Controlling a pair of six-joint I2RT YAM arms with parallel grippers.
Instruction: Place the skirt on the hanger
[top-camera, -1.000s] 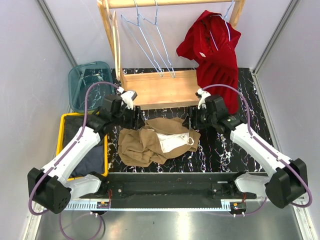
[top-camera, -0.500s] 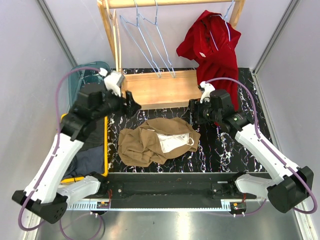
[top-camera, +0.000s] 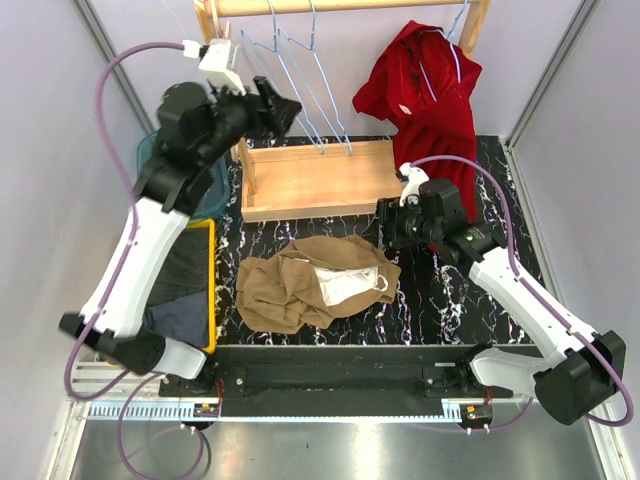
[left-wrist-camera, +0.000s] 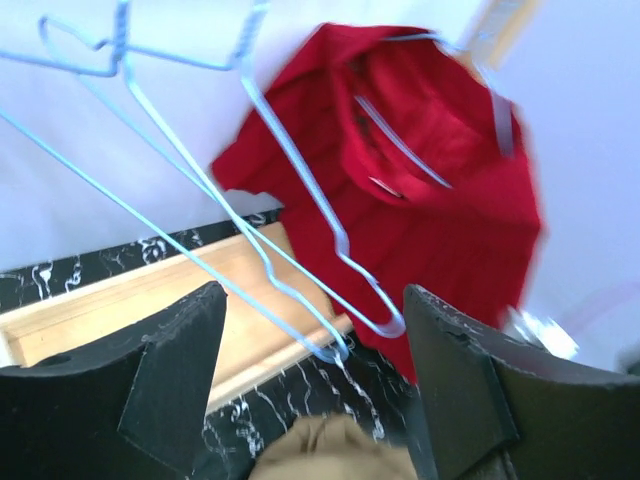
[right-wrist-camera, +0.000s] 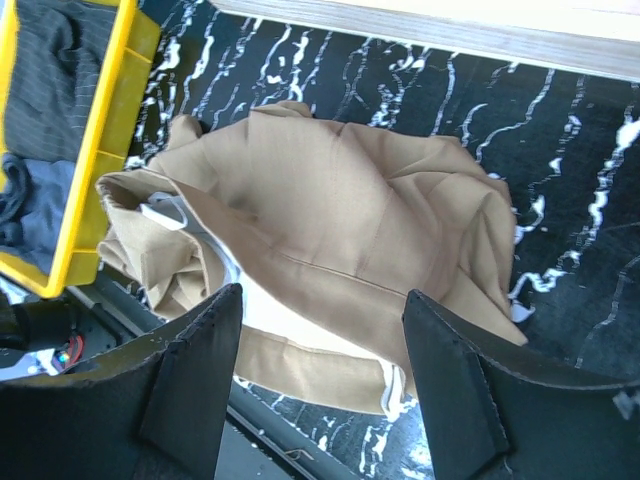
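At the far left of the counter (top-camera: 415, 305), the yellow tray (top-camera: 209, 280) holds folded dark garments, one grey pinstriped and one navy. Behind it sits a teal bin (top-camera: 218, 188); your left arm hides most of it, so its contents cannot be told.

Your left gripper (top-camera: 280, 105) is up at the rack with its fingers spread and nothing between them. The wrist view shows it (left-wrist-camera: 315, 370) facing the light blue wire hangers (left-wrist-camera: 270, 160), which hang empty from the wooden rail (top-camera: 340, 8) above the wooden base (top-camera: 320, 180). That height and aim suggest you are lining up to take a hanger, not the cloth.

In the middle, the tan skirt (top-camera: 300, 280) lies crumpled on the counter in front of the base, with a patch of white lining (top-camera: 345, 283) turned outward. It is well apart from the hangers and touched by neither gripper.

Your right gripper (top-camera: 385, 235) hovers above the skirt's right edge, fingers apart and empty, looking down on the folds (right-wrist-camera: 340, 230). It seems posted there to be ready for the fabric.

At the right end, a red garment (top-camera: 430, 100) already occupies its own hanger.
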